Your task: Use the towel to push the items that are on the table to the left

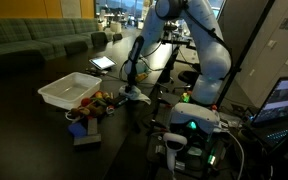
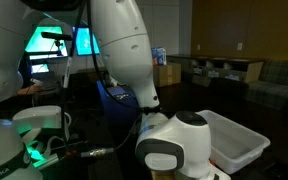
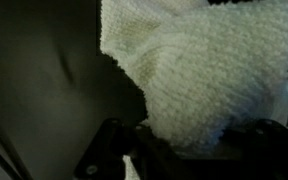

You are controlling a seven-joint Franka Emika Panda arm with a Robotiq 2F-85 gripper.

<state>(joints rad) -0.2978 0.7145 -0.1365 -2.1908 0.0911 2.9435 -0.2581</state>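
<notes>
My gripper point(image 1: 134, 88) is low over the dark table point(image 1: 44, 130) and is shut on a white knitted towel point(image 3: 199, 70). In the wrist view the towel fills the upper right and hangs down from between the fingers point(image 3: 189, 150). In an exterior view the towel point(image 1: 135, 97) shows as a pale bunch under the gripper. Several small coloured items point(image 1: 94, 104) lie on the table just left of the towel. In an exterior view the gripper is below the frame and the items are not in view.
A white plastic bin point(image 1: 70, 90) stands on the table behind the items; it also shows in an exterior view point(image 2: 234, 140). A blue block point(image 1: 80, 128) lies near the front. A tripod point(image 1: 169, 70) and monitors point(image 1: 284, 100) stand to the right.
</notes>
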